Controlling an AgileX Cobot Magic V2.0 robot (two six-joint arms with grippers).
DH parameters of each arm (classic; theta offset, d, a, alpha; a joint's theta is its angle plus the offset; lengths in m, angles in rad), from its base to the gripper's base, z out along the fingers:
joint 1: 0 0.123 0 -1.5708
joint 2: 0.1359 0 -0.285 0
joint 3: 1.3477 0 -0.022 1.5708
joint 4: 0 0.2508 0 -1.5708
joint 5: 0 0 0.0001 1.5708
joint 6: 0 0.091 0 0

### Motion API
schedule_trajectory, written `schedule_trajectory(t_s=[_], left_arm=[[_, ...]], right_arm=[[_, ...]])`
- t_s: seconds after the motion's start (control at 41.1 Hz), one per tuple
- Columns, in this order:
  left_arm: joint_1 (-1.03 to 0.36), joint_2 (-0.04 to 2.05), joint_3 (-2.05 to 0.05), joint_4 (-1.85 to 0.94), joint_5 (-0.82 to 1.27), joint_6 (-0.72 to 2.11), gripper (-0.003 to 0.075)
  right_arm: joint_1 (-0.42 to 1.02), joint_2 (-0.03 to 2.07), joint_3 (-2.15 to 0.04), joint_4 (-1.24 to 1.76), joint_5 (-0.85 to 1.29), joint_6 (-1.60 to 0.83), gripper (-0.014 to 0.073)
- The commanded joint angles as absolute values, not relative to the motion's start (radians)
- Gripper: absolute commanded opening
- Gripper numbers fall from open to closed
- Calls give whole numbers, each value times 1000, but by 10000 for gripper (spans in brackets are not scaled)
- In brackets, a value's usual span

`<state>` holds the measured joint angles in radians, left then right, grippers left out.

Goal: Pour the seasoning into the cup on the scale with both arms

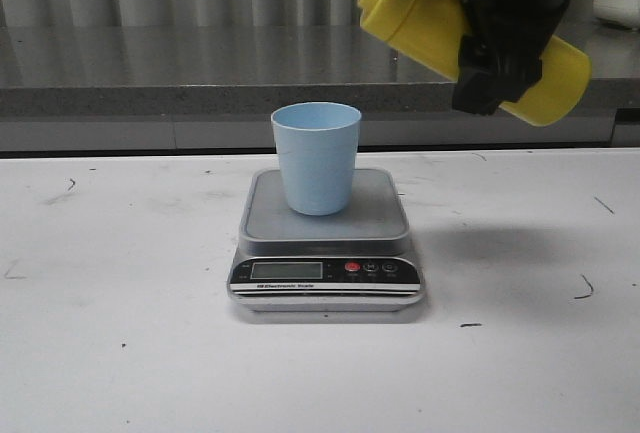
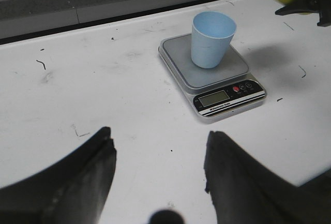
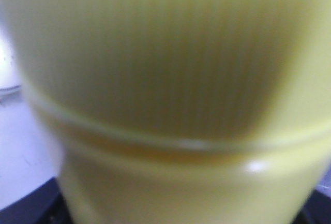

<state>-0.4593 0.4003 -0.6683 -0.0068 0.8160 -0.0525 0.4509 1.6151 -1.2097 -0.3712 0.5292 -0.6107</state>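
- While the left gripper (image 2: 158,175) hangs open over bare table, nearest the camera, it holds nothing.
- Farther back, the cup (image 1: 316,157) stands upright on the scale (image 1: 326,278).
- Beyond and above, the right gripper (image 1: 495,38) clamps the tilted bottle (image 1: 440,23); judging by its position, bring the nozzle over the cup's mouth before tipping further.

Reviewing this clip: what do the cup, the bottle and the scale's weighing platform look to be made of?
The small light blue tapered cup looks like matte plastic: uniform colour, thin rim, no glare. The yellow squeeze bottle held in the right gripper appears to be soft, slightly glossy plastic, with a small highlight in the right wrist view. The flat silver scale has a dull grey platform, probably brushed steel, and a glossy black front panel.
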Motion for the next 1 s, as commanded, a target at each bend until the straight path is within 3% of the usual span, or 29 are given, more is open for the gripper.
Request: schedule_trajectory(t_s=[0.0,0.219,0.535,0.973], left_arm=[[-458,411,-691,-10,738,-62,388],[-458,411,-691,-10,738,-62,388],[-458,411,-691,-10,738,-62,388],[-458,411,-691,-10,738,-62,388]], right_arm=[[474,1600,-1268,-528,534,-610,372],[527,1676,-1327,-840,668,-433,372],[565,1716,-1329,-1320,660,-425,372],[565,1716,-1329,-1363,652,-339,372]])
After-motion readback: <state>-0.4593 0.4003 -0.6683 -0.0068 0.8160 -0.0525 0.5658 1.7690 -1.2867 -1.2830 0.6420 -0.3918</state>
